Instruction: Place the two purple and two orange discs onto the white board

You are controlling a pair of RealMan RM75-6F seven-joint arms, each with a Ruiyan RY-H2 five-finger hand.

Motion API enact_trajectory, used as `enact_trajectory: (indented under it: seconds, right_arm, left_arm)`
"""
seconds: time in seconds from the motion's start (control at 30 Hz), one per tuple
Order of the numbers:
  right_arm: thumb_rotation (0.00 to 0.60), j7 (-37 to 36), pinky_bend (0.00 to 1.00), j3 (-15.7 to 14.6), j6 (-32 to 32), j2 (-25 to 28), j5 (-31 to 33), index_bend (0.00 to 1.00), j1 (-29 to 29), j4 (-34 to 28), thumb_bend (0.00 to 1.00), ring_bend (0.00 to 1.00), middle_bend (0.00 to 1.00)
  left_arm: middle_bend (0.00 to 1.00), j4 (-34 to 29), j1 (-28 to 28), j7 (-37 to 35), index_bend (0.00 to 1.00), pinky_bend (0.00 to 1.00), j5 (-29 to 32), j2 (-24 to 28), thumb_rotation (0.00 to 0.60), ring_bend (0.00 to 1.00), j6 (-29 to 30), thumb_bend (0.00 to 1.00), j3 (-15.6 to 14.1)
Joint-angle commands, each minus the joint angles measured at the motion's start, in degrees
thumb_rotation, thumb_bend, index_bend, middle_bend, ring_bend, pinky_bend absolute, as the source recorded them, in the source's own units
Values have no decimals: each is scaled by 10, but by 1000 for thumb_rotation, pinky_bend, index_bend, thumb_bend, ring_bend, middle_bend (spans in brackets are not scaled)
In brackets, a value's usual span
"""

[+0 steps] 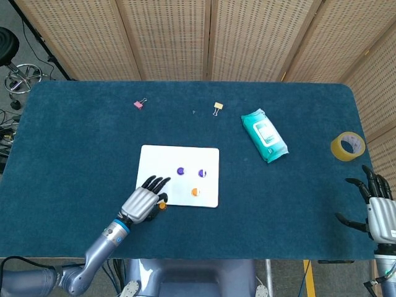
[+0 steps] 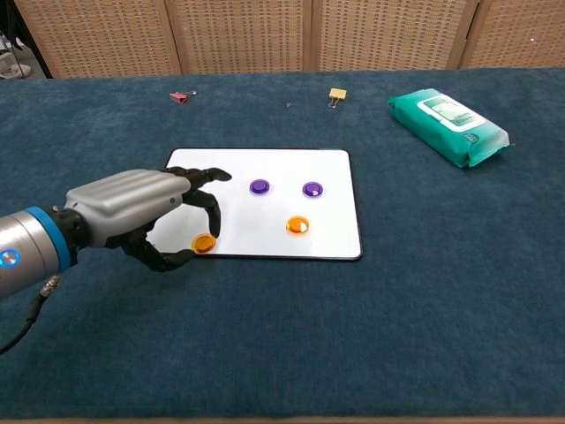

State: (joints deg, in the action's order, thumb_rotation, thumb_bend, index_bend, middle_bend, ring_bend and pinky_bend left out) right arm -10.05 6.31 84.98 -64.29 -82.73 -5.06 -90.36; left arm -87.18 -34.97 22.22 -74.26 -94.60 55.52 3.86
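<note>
The white board [image 1: 159, 159] [image 2: 282, 168] lies on the blue table. On it sit two purple discs [image 1: 180, 171] [image 1: 202, 173], which the chest view shows as well [image 2: 259, 186] [image 2: 312, 189], and one orange disc [image 1: 195, 192] [image 2: 297, 225]. My left hand [image 1: 142, 202] [image 2: 139, 212] pinches the second orange disc [image 1: 161, 205] [image 2: 204, 243] between thumb and a finger, right at the board's near left edge. My right hand [image 1: 378, 210] hangs open and empty by the table's right edge, in the head view only.
A green wipes pack [image 1: 264, 135] [image 2: 448, 126] lies to the right of the board. A tape roll [image 1: 347, 145] sits at the far right. A pink clip [image 1: 138, 104] [image 2: 179, 97] and a yellow clip [image 1: 218, 107] [image 2: 336, 94] lie beyond the board.
</note>
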Motion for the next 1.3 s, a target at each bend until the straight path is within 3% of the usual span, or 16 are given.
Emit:
enact_trajectory:
  seconds: [0.03,0.2,0.67,1.3]
  right_arm:
    - [600,1,0,0,0,0,0,239,0,0,92,0,0]
    - [600,1,0,2,-2,-1,2,239,0,2,92,0,0]
    - [600,-8,0,6,-7,0,11,241,1,10,92,0,0]
    - [600,-15,0,10,-8,2,13,241,2,12,92,0,0]
  left_arm:
    - [0,23,-16,-6,559,0,27,-10,600,0,-15,420,25]
    - [0,54,-37,-4,561,0,62,-37,600,0,-31,420,50]
    - [0,131,-79,-1,561,0,96,-98,600,0,-50,420,74]
    - [0,144,-96,17,561,0,128,-113,600,0,-49,420,74]
